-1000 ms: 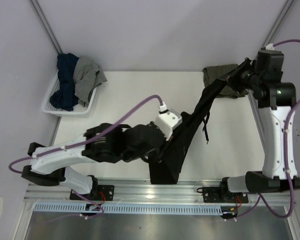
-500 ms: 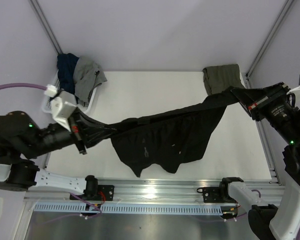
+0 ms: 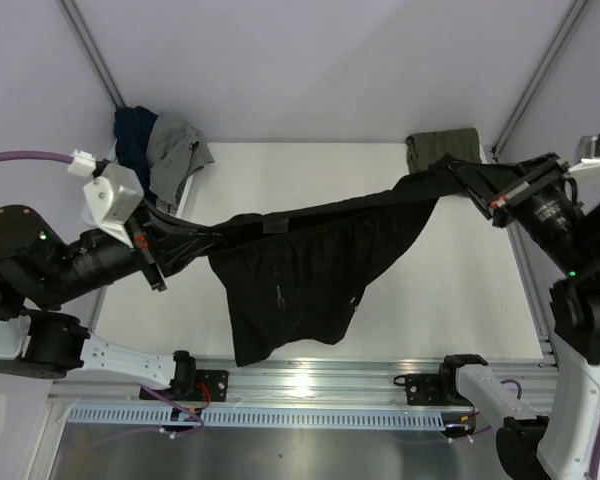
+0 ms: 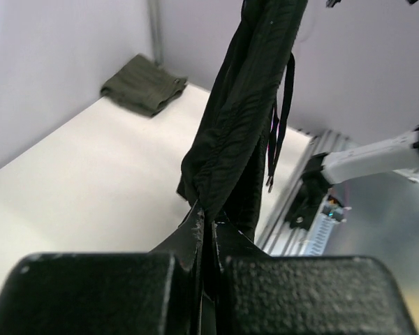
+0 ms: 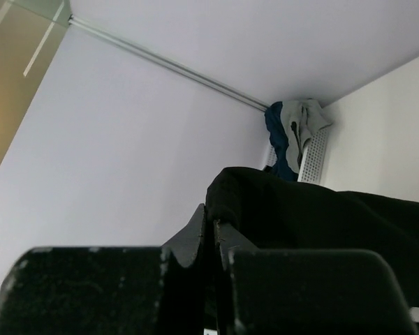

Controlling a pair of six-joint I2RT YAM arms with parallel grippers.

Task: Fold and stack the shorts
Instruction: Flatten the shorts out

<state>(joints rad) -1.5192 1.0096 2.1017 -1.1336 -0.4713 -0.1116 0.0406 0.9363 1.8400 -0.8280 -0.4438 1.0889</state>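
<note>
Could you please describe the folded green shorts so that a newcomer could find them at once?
Start at the white table and go to its far right corner. The olive-green shorts lie there folded into a small flat pad. Unlike the black shorts hanging stretched above the table, they rest on the surface with nothing holding them.

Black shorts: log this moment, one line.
black shorts: stretched midair between claws | left claw: shut | right claw: shut | olive shorts: folded, far-right corner
</note>
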